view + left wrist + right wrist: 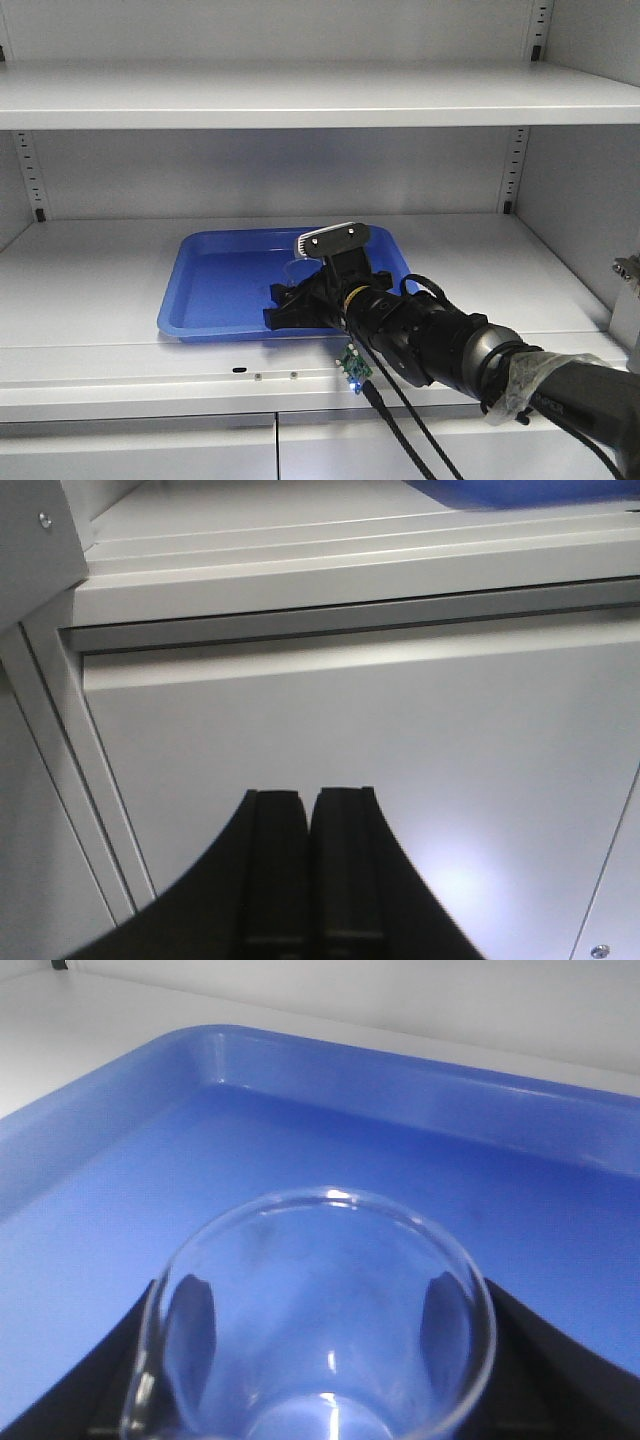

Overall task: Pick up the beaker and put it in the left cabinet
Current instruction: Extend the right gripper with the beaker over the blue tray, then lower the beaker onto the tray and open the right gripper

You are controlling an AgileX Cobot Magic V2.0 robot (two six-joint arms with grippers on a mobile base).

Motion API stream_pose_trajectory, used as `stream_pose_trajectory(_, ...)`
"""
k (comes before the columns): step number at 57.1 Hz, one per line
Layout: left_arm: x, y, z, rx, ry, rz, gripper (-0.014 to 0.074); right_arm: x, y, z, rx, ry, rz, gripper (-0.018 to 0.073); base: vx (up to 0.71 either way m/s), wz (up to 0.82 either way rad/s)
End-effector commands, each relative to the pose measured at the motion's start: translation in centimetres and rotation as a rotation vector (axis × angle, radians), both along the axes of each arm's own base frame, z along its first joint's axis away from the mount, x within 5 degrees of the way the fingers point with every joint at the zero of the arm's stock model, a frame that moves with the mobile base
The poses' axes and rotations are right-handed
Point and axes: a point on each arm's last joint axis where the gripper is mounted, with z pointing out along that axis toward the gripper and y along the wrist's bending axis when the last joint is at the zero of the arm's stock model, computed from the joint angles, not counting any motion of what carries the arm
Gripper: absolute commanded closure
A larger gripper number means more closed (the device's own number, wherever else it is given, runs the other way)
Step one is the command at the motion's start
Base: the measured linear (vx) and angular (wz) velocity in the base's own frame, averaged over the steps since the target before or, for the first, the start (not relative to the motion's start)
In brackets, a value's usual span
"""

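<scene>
While the right claw (320, 1360) pinches the small clear glass beaker (320, 1330) over the blue plastic tray (230, 285) on the pale grey cabinet's shelf (90, 270), a hasty release could topple it; the left claw (310, 870) is pressed together.

Tray (225, 290) on the middle shelf (90, 280) of the left cabinet (300, 170), nearer the front edge than the back wall. Another shelf (300, 100) above it; two lower doors (140, 450) beneath. Right arm (450, 345) reaching in from the lower right, over the tray's front right part. Beaker (320, 1320) between the fingers (190, 1315) of the right tool (315, 1310), inside the tray's rim (420, 1080). Left tool (310, 880) below the shelf's front edge, just before a lower door, left of the tray.
</scene>
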Motion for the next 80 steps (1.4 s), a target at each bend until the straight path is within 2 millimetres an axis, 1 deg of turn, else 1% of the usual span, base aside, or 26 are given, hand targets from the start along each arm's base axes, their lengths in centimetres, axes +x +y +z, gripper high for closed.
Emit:
stream_pose_trajectory(1,0.0,-0.2,1.2,-0.012,-0.109,-0.021,0.0593,-0.4,-0.2,4.7,0.085,-0.133,0.020,0.0333,0.00,0.00)
stream_pose_trajectory(6,0.0,-0.2,1.2,-0.012,-0.109,-0.021,0.0593,-0.4,-0.2,4.7,0.085,-0.133,0.020,0.0306,0.00,0.00)
stream_pose_trajectory(12,0.0,-0.2,1.2,-0.012,-0.109,-0.021,0.0593,-0.4,-0.2,4.7,0.085,-0.133,0.020,0.0250,0.00,0.00)
stream_pose_trajectory(19,0.0,-0.2,1.2,-0.012,-0.109,-0.021,0.0593,-0.4,-0.2,4.7,0.085,-0.136,0.021,0.0152,0.00,0.00)
stream_pose_trajectory(26,0.0,-0.2,1.2,-0.012,-0.109,-0.021,0.0593,-0.4,-0.2,4.7,0.082,-0.138,0.022,0.0023,0.00,0.00)
stream_pose_trajectory(32,0.0,-0.2,1.2,-0.012,-0.109,-0.021,0.0593,-0.4,-0.2,4.7,0.082,-0.138,0.022,-0.0052,0.00,0.00)
stream_pose_trajectory(35,0.0,-0.2,1.2,-0.012,-0.109,-0.021,0.0593,-0.4,-0.2,4.7,0.082,-0.138,0.022,-0.0073,0.00,0.00)
stream_pose_trajectory(43,0.0,-0.2,1.2,-0.012,-0.109,-0.021,0.0593,-0.5,-0.2,4.9,0.083,-0.141,0.022,-0.0078,0.00,0.00)
stream_pose_trajectory(52,0.0,-0.2,1.2,-0.012,-0.109,-0.021,0.0593,-0.8,-0.4,5.8,0.084,-0.148,0.016,-0.0071,0.00,0.00)
stream_pose_trajectory(64,0.0,-0.2,1.2,-0.012,-0.109,-0.021,0.0593,-1.5,-0.9,7.7,0.083,-0.157,0.001,-0.0053,0.00,0.00)
stream_pose_trajectory(80,0.0,-0.2,1.2,-0.012,-0.109,-0.021,0.0593,-2.0,-1.2,9.0,0.095,-0.180,0.001,-0.0039,0.00,0.00)
